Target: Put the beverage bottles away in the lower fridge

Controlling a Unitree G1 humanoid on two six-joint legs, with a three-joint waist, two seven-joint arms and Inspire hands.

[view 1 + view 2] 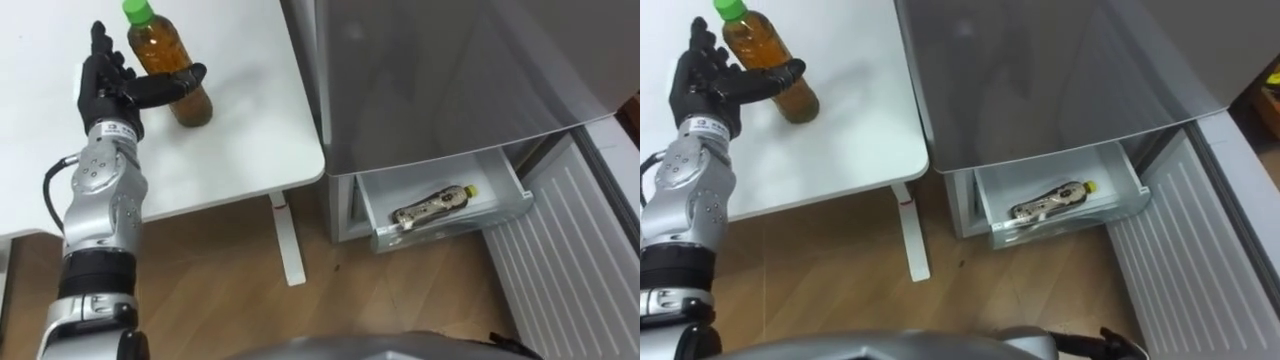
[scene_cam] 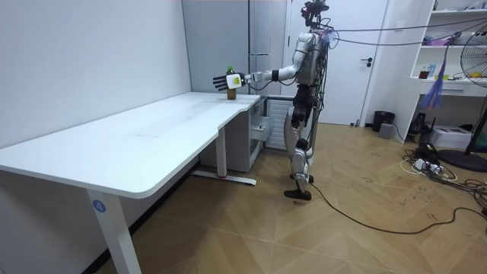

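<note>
A tea bottle [image 1: 170, 65] with a green cap stands upright near the right edge of the white table [image 1: 240, 150]. My left hand [image 1: 105, 85] is open right beside it, on its left. The fingers point up and the thumb reaches across the bottle's front. In the room view the left arm stretches out over the table corner to the bottle [image 2: 231, 93]. The grey fridge [image 1: 450, 80] stands to the right of the table. Its low white drawer [image 1: 505, 215] is pulled out, and a second bottle [image 1: 432, 204] with a yellow cap lies flat in it.
A ribbed white panel [image 1: 565, 265] slants down at the right of the drawer. The table's white leg [image 1: 288, 245] stands on the wooden floor between the table and the fridge. In the room view I stand upright before the fridge, at the table's end.
</note>
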